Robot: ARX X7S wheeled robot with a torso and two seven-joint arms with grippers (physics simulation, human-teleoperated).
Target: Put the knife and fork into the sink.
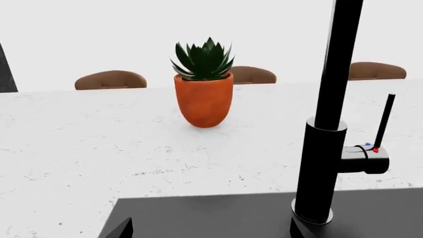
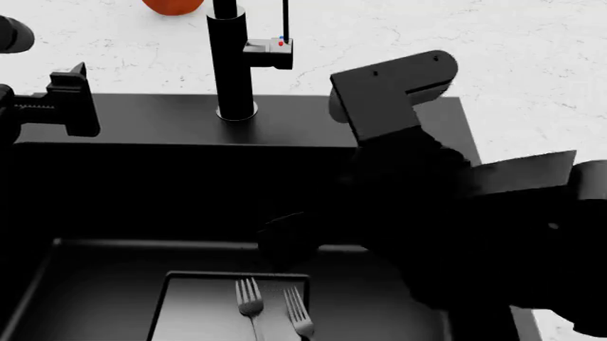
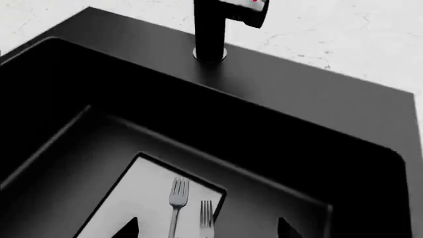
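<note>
Both hands need separate accounts. Right hand (image 3: 208, 229) hangs high over the sink (image 2: 313, 121), above the grey bottom plate (image 3: 138, 193); its own camera shows only two dark fingertips (image 3: 127, 228) set well apart with nothing between them, so it reads as spread and empty, a sensible pose for a hand that has let cutlery go down low instead of dropping it from the rim. In the head view its dark arm fills the right half of the basin and hides much of the floor there. Left hand (image 2: 67, 106) sits at the far left, level with the sink's back rim; both its fingertips show in its wrist camera, set well apart with nothing between them. Two forks (image 2: 251, 302) lie side by side on the plate, tines toward the far wall and the faucet (image 2: 232, 64), handles running out of frame at the near edge. No knife with a brown handle is visible in any view, so it may lie hidden under the right arm or elsewhere; judging by that, the task cannot be called finished from here. An orange pot with a spiky plant (image 1: 203, 89) stands on the white tabletop (image 1: 79, 148) beyond the faucet, well clear of the work.
</note>
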